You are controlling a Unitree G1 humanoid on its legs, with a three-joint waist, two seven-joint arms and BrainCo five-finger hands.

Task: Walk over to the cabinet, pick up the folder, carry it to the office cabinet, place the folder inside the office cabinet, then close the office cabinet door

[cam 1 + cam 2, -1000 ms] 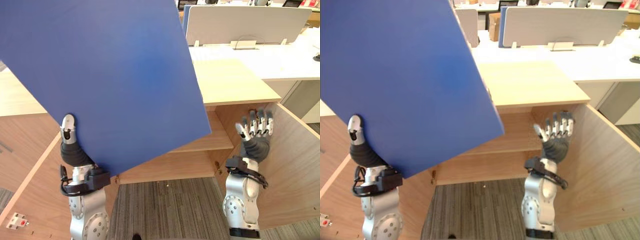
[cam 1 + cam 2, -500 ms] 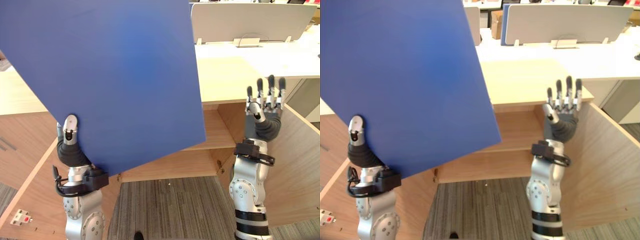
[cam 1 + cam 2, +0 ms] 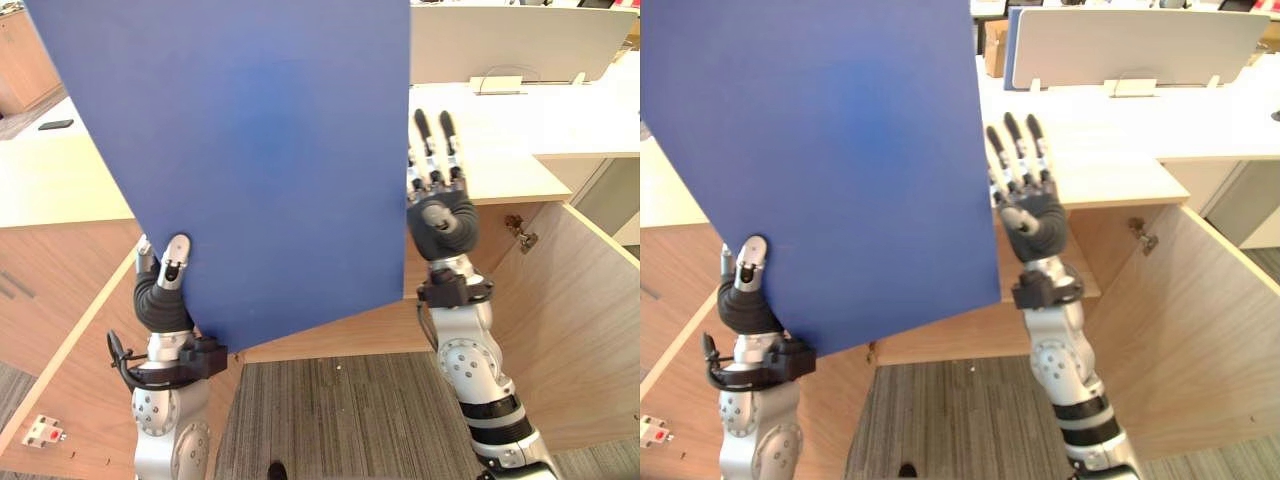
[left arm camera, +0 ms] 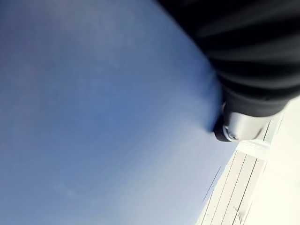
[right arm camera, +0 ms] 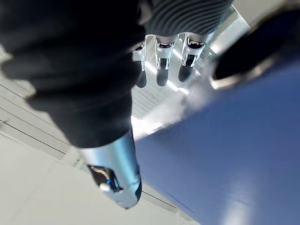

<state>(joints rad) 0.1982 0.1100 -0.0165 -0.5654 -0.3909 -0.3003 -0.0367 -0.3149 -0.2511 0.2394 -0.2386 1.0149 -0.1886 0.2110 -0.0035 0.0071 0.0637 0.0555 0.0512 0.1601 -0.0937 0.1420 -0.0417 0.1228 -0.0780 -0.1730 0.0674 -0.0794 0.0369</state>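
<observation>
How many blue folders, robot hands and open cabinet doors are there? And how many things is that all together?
Blue folder: 1
Robot hands: 2, the left hand and the right hand
Open cabinet doors: 2, the left door and the right door
Total: 5

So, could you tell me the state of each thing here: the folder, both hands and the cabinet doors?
folder: held up in the air, tilted, outside the cabinet.
left hand: shut on the folder's lower corner.
right hand: open, fingers straight, beside the folder's edge.
cabinet doors: left door and right door both open.
</observation>
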